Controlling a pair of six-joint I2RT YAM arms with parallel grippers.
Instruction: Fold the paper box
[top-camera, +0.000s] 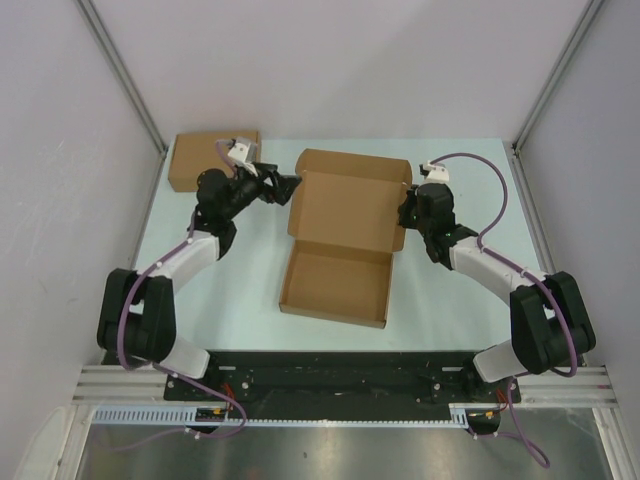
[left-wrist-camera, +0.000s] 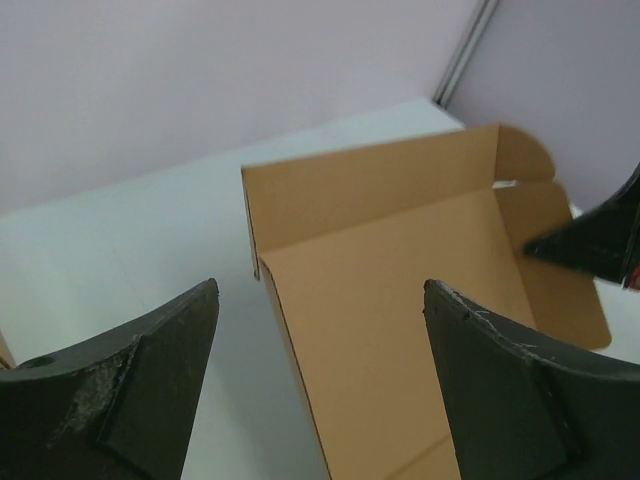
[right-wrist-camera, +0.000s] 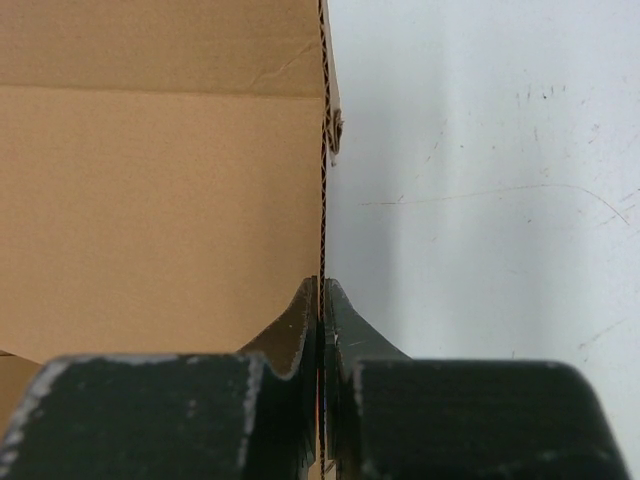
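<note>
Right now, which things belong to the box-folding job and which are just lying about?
Job: paper box; right gripper, jaws shut on its side wall; left gripper, jaws open.
Lying about: second flat cardboard box, far-left corner.

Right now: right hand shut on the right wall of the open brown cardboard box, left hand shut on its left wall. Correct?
Not quite. The right hand is indeed shut on the right wall of the open brown cardboard box. But the left hand is open, spread wide and gripping nothing. The left wrist view shows this, with the box's left wall lying ahead of it.
</note>
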